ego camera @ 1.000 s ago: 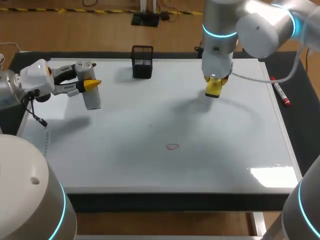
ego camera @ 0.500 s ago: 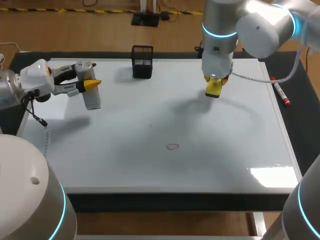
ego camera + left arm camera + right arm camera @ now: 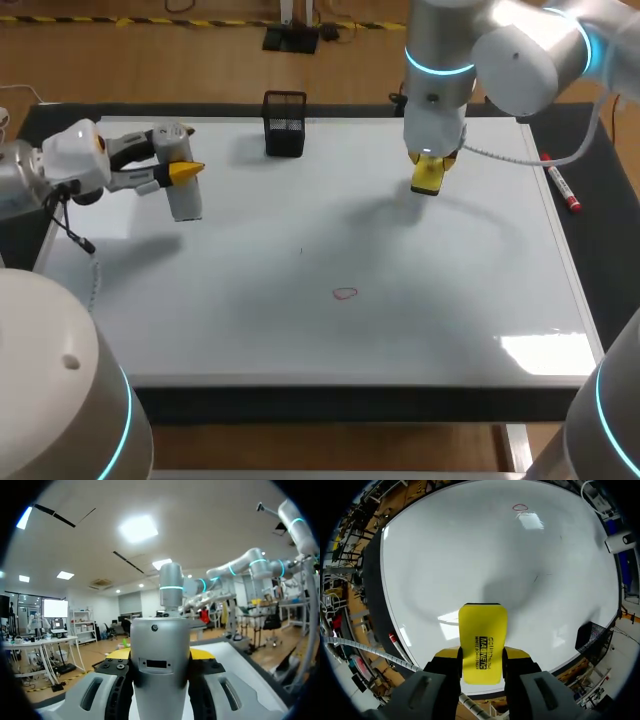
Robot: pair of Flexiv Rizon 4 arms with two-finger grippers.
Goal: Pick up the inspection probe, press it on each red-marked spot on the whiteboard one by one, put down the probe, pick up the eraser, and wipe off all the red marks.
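R gripper (image 3: 482,653) is clenched on the eraser (image 3: 482,630). We see both yellow tips pressing its sides, w/ the yellow block sticking out ahead btwn them. The eraser hangs over the whiteboard (image 3: 300,330), above its far-right part and apart from the surface; its shadow falls on the board a bit nearer the middle. The R arm comes down onto it from the whiteboard's far-right corner.

L gripper (image 3: 160,652) is grasping the probe (image 3: 186,200), a silver cylinder seated btwn the two fingers, yellow tips just showing either side. It's held over the whiteboard's far-left part, gripper lying roughly level and the probe hanging down from it, approx upright. Its lower end is well clear of the surface.

One red mark (image 3: 345,293), a small loop, sits near the whiteboard's middle, slightly toward the near edge, well apart from both tools.

Black mesh holder (image 3: 285,125) stands at the whiteboard's far edge, left of centre, btwn the two grippers. A red marker (image 3: 561,186) lies on the dark table (image 3: 600,250) just off the whiteboard's right edge, toward the far end.
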